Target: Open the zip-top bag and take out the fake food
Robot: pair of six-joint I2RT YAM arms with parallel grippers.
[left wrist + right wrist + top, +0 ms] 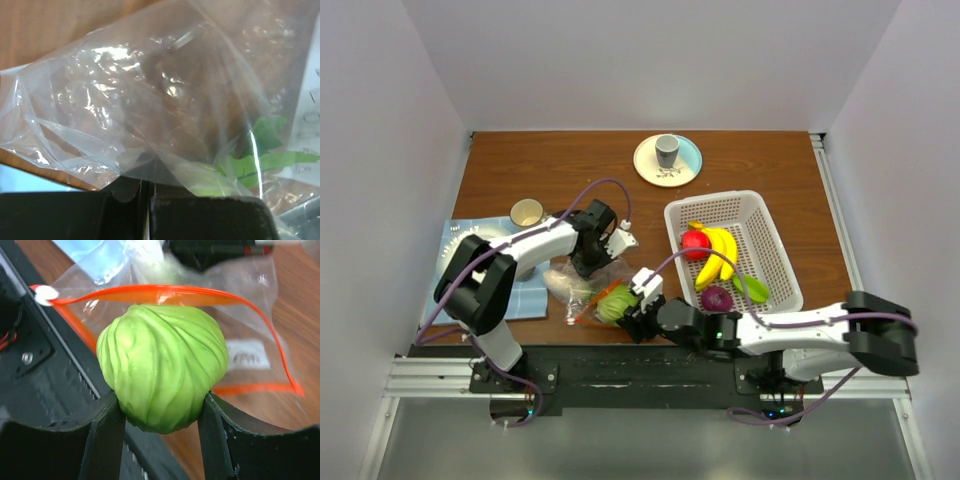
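Observation:
The clear zip-top bag point(582, 285) lies crumpled on the table between the arms, its orange-red zip strip point(165, 290) standing open toward my right gripper. My left gripper point(149, 181) is shut on a fold of the bag's plastic point(150, 100); it sits at the bag's far side point(586, 252). A flat green leafy piece point(265, 147) shows through the plastic. My right gripper point(160, 412) is shut on a round green ribbed fake food point(162, 365), held just outside the bag's mouth point(616, 304). Banana bunch point(720, 255), red fruit point(695, 242), purple piece point(716, 298) and green piece point(753, 288) lie in the basket.
A white basket point(772, 235) stands right of the bag. A plate point(690, 160) with a grey cup point(666, 150) sits at the back. A small cream cup point(527, 212) and a blue cloth point(460, 245) lie at the left, under the left arm.

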